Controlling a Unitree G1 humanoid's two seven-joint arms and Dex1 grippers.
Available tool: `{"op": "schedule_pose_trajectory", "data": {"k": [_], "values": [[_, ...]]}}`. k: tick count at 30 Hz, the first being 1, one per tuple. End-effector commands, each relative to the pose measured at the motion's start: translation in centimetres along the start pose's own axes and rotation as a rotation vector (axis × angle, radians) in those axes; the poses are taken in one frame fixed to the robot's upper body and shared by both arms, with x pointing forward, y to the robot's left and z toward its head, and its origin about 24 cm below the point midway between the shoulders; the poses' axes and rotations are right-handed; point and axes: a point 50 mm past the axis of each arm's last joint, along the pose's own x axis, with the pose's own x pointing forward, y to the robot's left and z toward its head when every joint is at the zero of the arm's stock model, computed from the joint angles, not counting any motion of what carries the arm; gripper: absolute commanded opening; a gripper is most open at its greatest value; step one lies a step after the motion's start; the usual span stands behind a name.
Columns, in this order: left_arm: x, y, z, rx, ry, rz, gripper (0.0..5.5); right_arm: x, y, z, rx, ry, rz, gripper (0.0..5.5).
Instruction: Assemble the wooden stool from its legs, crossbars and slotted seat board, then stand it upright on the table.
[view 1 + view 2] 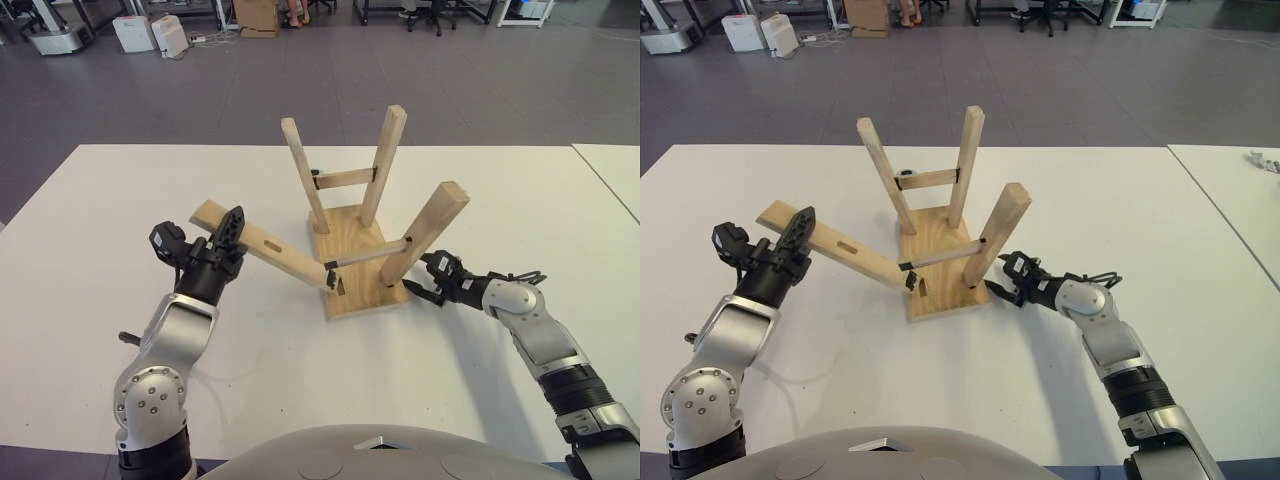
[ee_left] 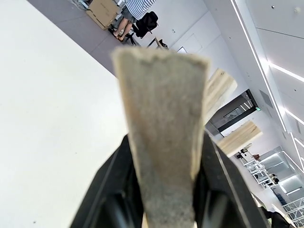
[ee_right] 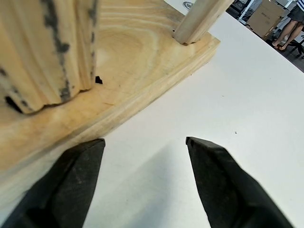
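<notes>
Wood on a smooth white table (image 1: 120, 200) slides easily, so we judged the upturned seat board (image 1: 345, 238) could skid if the fourth leg (image 1: 275, 255) were pushed home, or the crossbar (image 1: 368, 254) could miss the leg's slot. Our left gripper (image 1: 231, 233) was clamped round that leg, which slanted down to the board's near-left corner. Our right gripper (image 1: 420, 288) sat spread wide and empty, just beside the near-right corner. Everything was pale pine, square-cut, with rough end grain.

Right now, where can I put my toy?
Bare table between the seat board and the far right corner, also the far left corner. Crowded mid-table: left end effector holds a leg, right end effector by the board.
</notes>
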Motion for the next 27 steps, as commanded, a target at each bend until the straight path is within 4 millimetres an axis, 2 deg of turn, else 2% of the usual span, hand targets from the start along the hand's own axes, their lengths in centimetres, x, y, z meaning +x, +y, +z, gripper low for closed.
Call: {"op": "schedule_pose_trajectory", "data": {"k": [1,6,10,14,18,22,27], "values": [[0.1,0.7,-0.3,0.066,-0.005,0.057,1.02,0.4,1.7,0.5,0.001,-0.042,0.080,3.20],[0.0,1.6,-0.2,0.199,-0.033,0.138,1.02,0.2,2.5,1.5,0.008,-0.101,0.127,3.20],[-0.2,1.0,-0.2,0.259,-0.014,0.163,1.02,0.1,2.8,2.1,0.011,-0.143,0.142,3.20],[0.1,0.2,-1.1,0.328,0.055,0.210,1.02,0.2,4.0,3.3,0.032,-0.221,0.190,3.20],[0.1,0.0,-2.2,0.411,0.098,0.239,1.02,-0.1,4.2,2.7,0.042,-0.194,0.194,3.20],[0.1,-1.2,-3.7,0.480,0.136,0.200,1.03,-1.8,2.7,1.7,0.096,-0.165,0.100,3.20],[0.6,-2.0,-4.2,0.558,0.130,0.182,1.03,-3.4,2.0,0.8,0.141,-0.145,0.045,3.20]]}}
